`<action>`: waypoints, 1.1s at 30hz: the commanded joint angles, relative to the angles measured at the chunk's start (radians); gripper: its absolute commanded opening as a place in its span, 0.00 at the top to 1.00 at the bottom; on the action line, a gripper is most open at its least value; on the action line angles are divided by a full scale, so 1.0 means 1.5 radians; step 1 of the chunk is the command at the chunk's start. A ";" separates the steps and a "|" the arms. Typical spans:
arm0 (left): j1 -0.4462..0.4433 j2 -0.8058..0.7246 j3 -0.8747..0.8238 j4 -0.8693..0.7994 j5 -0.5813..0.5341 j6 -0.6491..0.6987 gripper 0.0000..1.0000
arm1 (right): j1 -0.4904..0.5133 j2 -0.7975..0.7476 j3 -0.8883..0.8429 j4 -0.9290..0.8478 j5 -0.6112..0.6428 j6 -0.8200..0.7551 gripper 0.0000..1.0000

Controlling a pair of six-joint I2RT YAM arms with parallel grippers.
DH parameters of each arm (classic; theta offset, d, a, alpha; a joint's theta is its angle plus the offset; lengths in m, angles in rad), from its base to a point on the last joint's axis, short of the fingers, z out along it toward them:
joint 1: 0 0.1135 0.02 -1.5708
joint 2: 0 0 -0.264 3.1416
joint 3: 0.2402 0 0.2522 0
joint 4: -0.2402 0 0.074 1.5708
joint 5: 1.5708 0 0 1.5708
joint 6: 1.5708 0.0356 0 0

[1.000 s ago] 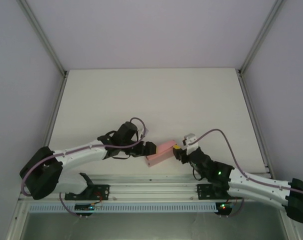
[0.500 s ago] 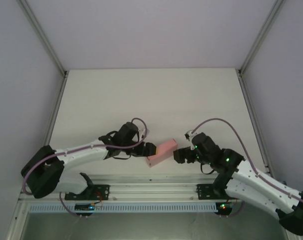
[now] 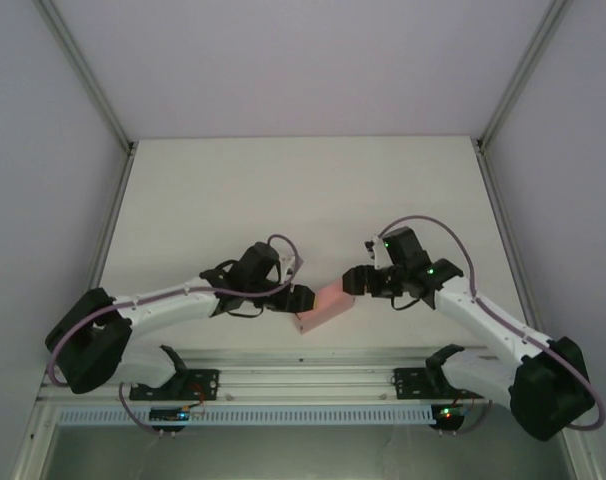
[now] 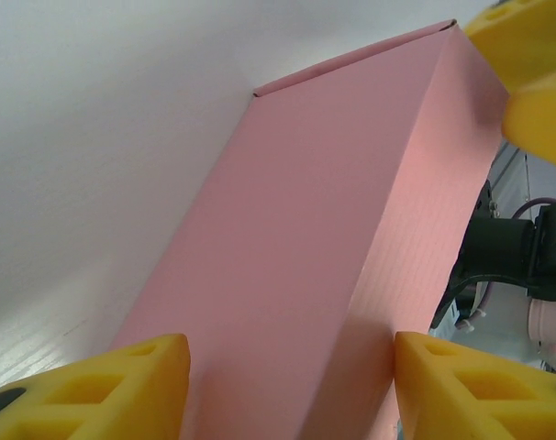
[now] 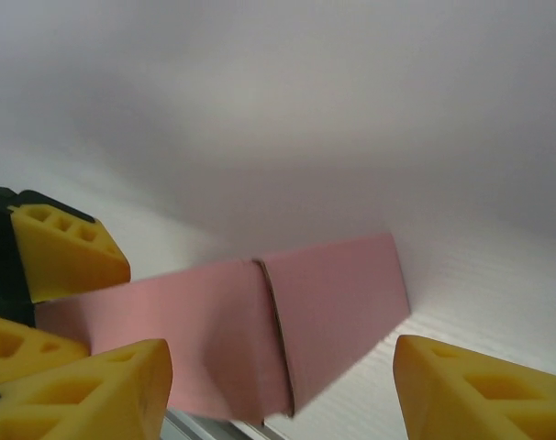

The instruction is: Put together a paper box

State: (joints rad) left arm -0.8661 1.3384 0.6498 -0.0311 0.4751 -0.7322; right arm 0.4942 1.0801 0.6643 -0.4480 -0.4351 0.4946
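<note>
The paper box (image 3: pixel 324 306) is a small closed pink box lying slantwise on the white table, near the front edge. My left gripper (image 3: pixel 299 298) is shut on its near-left end. In the left wrist view the pink box (image 4: pixel 315 238) runs away from me between my two yellow fingers (image 4: pixel 122 390), which press on its two sides, with the gripper (image 4: pixel 287 394) astride it. My right gripper (image 3: pixel 354 283) stands open at the box's far-right end. In the right wrist view the box (image 5: pixel 260 339) lies just ahead of that gripper (image 5: pixel 278 390), its end seam showing.
An aluminium rail (image 3: pixel 303 378) runs along the table's near edge just in front of the box. The white table (image 3: pixel 303 190) stretches away to the back wall. Metal frame posts (image 3: pixel 111 215) line both sides.
My right gripper has turned but still sits at the box's far end. The left gripper and the box have barely moved.
</note>
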 commanded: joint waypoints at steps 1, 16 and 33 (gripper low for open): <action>0.002 0.029 -0.012 -0.097 -0.053 0.045 0.42 | -0.015 0.017 0.008 0.044 -0.041 -0.024 0.43; 0.022 0.049 -0.035 -0.064 -0.034 0.130 0.65 | -0.051 0.000 -0.148 0.145 -0.049 0.021 0.83; 0.026 0.063 0.044 -0.146 -0.040 0.232 0.58 | -0.041 0.000 0.094 -0.006 -0.212 -0.560 0.00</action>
State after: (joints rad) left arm -0.8394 1.3918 0.7277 -0.0807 0.5243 -0.4519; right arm 0.4164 1.0592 0.7631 -0.3378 -0.6292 0.0093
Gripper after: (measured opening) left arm 0.414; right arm 0.994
